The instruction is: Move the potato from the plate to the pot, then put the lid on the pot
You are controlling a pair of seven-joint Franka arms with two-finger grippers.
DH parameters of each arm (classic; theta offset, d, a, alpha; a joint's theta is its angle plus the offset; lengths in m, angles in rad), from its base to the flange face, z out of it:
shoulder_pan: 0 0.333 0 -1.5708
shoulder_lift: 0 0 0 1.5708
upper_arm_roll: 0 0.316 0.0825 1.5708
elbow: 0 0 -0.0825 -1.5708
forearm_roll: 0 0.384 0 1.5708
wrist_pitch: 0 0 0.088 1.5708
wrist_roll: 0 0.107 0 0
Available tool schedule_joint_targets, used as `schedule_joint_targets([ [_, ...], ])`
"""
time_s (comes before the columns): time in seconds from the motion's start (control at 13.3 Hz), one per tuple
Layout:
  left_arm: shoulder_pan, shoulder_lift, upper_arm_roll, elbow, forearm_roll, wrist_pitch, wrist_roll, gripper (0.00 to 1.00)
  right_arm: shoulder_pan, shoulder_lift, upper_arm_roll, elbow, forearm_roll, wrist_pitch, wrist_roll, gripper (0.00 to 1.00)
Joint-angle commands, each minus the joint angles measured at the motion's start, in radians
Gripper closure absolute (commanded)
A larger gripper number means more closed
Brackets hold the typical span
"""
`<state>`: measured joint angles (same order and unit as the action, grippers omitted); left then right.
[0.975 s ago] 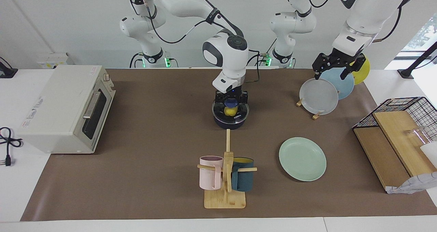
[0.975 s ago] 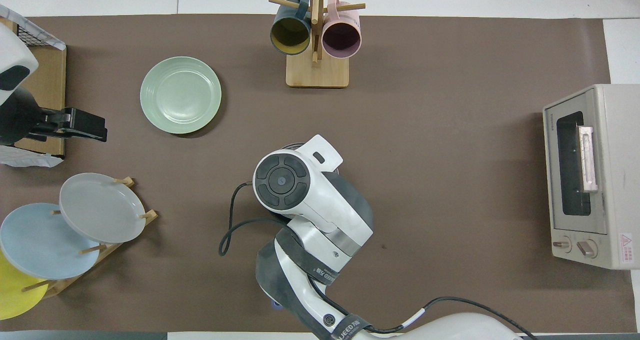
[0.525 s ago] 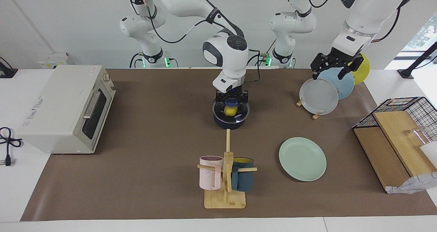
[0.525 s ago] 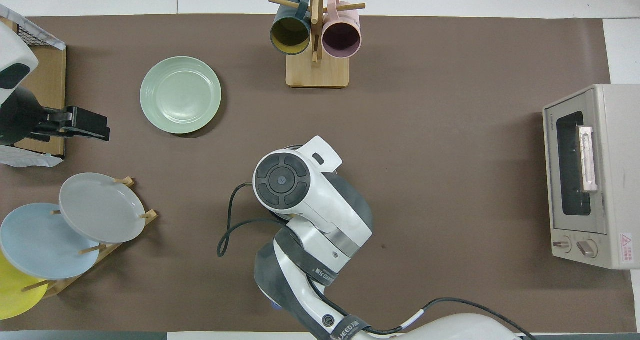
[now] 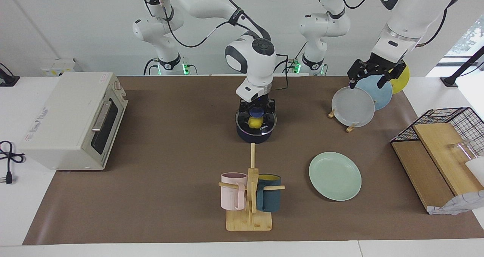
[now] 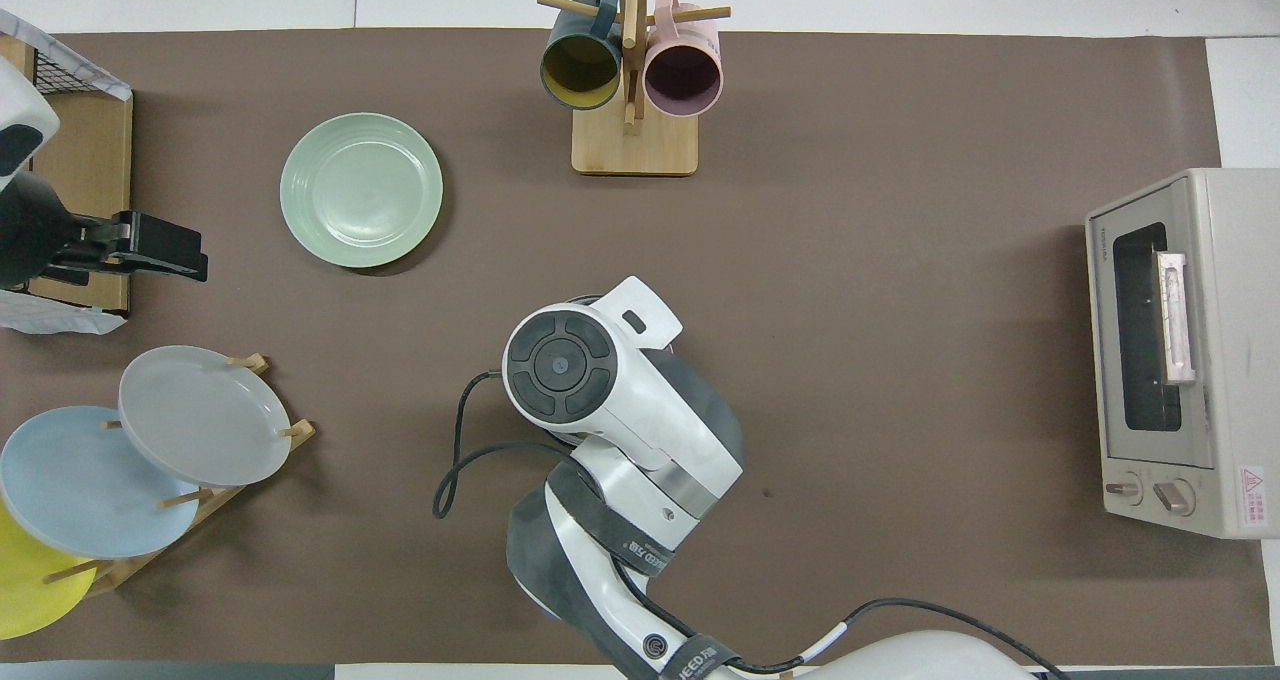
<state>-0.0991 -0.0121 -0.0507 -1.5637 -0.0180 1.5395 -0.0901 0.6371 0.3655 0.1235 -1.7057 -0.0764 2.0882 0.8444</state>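
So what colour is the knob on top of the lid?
Blue. The lid's knob shows best in the facing view, between the right gripper's fingers.

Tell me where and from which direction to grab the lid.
Grip the lid by the blue knob at its centre, coming straight down from above. It lies flat on the pot, and the knob is its only raised part. The right end effector is at that knob.
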Motion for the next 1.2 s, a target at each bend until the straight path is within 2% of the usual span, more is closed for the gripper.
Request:
schedule_joint_targets([
  [0.0, 0.016, -0.035, -0.008, -0.058, -0.006, 0.037, 0.001, 0.00, -0.007, -0.014, 0.005, -0.043, 0.017, -0.005, 0.009, 1.00],
  [0.6, 0.010, -0.006, 0.015, -0.041, -0.007, 0.024, 0.003, 0.00, -0.010, -0.017, 0.005, -0.049, 0.018, -0.002, 0.012, 1.00],
  [0.9, 0.012, -0.015, 0.011, -0.044, -0.002, 0.028, 0.009, 0.00, -0.016, -0.016, 0.005, -0.048, 0.018, 0.006, 0.010, 0.00],
  [1.12, 0.018, -0.019, 0.008, -0.044, -0.002, 0.036, 0.009, 0.00, -0.022, -0.016, 0.004, -0.039, 0.014, 0.001, 0.009, 0.00],
])
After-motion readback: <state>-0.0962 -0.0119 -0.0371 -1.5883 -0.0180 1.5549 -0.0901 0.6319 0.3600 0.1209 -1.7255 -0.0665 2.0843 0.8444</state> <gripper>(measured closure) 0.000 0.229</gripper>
